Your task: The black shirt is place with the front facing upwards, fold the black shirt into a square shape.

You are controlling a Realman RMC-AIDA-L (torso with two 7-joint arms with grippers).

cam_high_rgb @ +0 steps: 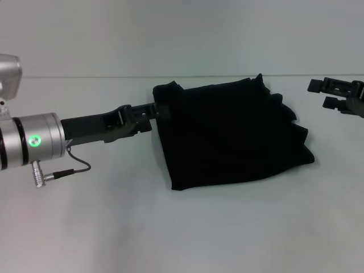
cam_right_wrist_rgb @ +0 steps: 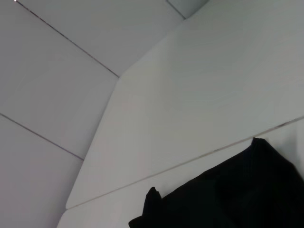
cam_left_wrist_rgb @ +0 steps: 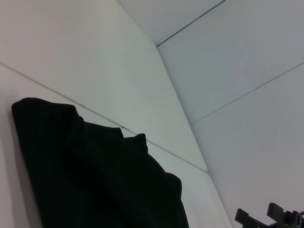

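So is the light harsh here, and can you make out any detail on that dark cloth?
Head view: soft, even light, and the black shirt casts only a faint shadow on the white table; its folds barely show, and no lettering. A green lamp glows on the left arm. Both wrist views: the shirt is a near-flat black shape.

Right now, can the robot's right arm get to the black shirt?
Probably yes. The right tool hangs open beside the black shirt, apart from it, with only bare table between. The left tool is already at the shirt's far-left corner.
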